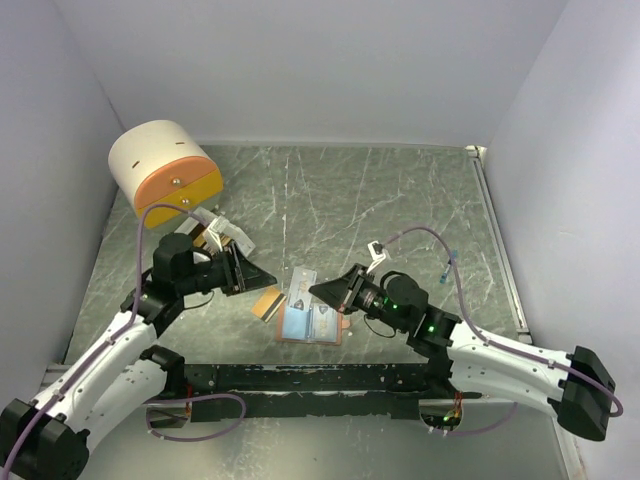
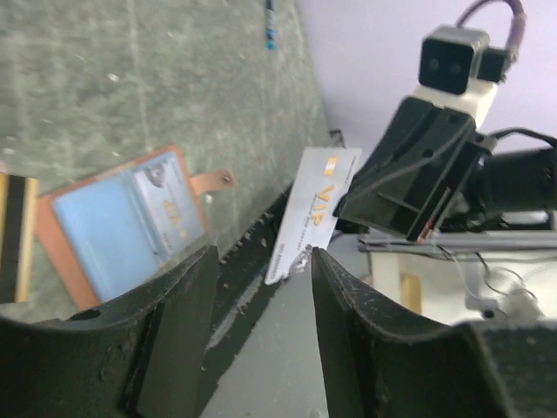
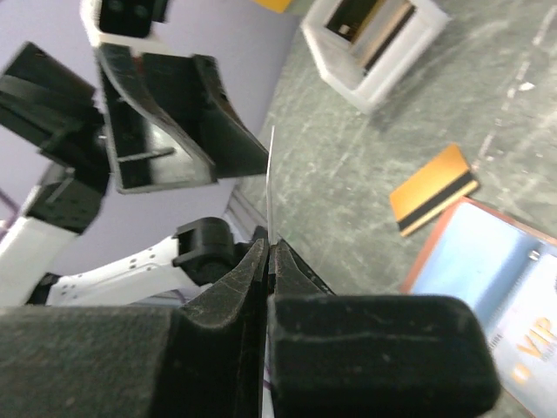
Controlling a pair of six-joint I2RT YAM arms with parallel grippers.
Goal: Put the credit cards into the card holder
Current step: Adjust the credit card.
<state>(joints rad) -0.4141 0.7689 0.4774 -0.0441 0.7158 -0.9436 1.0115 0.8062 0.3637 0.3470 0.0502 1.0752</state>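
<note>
The card holder lies open on the table, pale blue inside, and shows again in the wrist views. A pale card sits in one of its pockets. My right gripper is shut on a white credit card, seen edge-on in its own view. It holds the card above the holder. My left gripper faces it with jaws open, and the card's lower corner is at its right fingertip. An orange card with a black stripe lies beside the holder.
A small white open box stands behind the left gripper. The round cream-and-orange drawer unit sits at the back left. A black rail runs along the near edge. White walls close in on three sides.
</note>
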